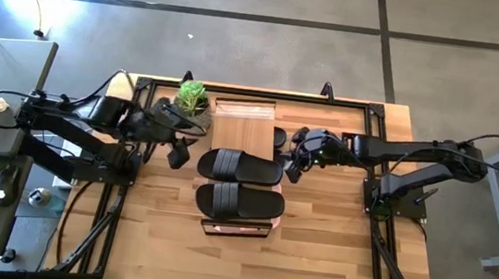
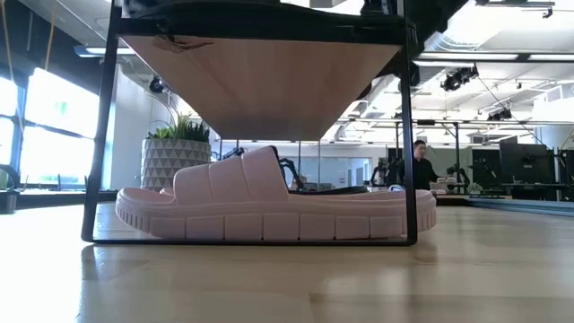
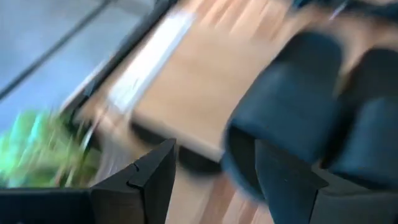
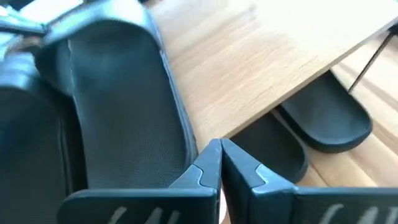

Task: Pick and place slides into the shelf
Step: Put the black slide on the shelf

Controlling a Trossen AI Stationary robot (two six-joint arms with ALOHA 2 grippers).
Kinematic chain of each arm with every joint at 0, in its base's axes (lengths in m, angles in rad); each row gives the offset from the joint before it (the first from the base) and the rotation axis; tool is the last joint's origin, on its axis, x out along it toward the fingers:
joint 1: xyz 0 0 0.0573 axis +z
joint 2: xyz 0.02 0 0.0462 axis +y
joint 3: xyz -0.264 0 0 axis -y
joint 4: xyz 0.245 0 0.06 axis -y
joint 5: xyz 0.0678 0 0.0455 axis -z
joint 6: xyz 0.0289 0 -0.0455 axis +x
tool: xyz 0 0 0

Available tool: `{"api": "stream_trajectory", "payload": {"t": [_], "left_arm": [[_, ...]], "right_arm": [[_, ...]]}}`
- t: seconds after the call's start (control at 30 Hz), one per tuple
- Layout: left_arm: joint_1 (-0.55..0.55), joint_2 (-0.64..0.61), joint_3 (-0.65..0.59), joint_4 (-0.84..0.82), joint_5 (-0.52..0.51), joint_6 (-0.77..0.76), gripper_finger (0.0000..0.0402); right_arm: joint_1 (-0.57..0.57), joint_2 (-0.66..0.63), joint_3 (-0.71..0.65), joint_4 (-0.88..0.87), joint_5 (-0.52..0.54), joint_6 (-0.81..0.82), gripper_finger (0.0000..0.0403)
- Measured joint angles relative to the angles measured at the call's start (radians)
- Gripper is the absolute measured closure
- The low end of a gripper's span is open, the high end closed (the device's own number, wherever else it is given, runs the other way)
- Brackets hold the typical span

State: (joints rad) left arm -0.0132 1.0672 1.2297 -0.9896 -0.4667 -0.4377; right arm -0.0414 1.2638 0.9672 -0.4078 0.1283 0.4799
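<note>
Two black slides (image 1: 237,183) atop shelf (image 1: 244,120), one pink slide (image 2: 269,208) beneath

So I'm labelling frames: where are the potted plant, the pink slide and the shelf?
potted plant (image 1: 192,97), high view, on its green leaves.
pink slide (image 2: 235,190), low view, on its wide strap.
shelf (image 1: 243,123), high view, on the bare plank top.

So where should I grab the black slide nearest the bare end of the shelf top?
Grip the black slide by its wide strap, coming straight down from above: it lies flat and upright on the shelf top, with its strap arching clear of the footbed.
</note>
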Motion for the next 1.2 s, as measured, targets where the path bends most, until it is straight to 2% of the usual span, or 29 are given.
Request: {"api": "stream_trajectory", "payload": {"t": [0.2,0.33,0.6,0.93,1.2], "left_arm": [[0.000,0.056,0.000,-0.258,-0.043,-0.186,0.0202],[0.001,0.122,0.000,-0.316,-0.072,-0.225,0.0202],[0.001,0.267,-0.001,-0.316,-0.069,-0.223,0.0202],[0.001,0.273,0.000,-0.218,0.040,-0.116,0.0202],[0.001,0.304,0.000,-0.208,0.054,-0.104,0.0202]], "right_arm": [[0.000,-0.042,0.000,-0.019,0.021,0.018,0.0403],[0.000,-0.044,0.000,-0.056,0.018,0.021,0.0403],[0.010,-0.044,0.000,-0.082,-0.003,0.042,0.0403],[0.010,-0.044,0.000,-0.098,-0.032,0.039,0.0403],[0.010,-0.044,0.000,-0.097,-0.050,0.039,0.0403]]}}
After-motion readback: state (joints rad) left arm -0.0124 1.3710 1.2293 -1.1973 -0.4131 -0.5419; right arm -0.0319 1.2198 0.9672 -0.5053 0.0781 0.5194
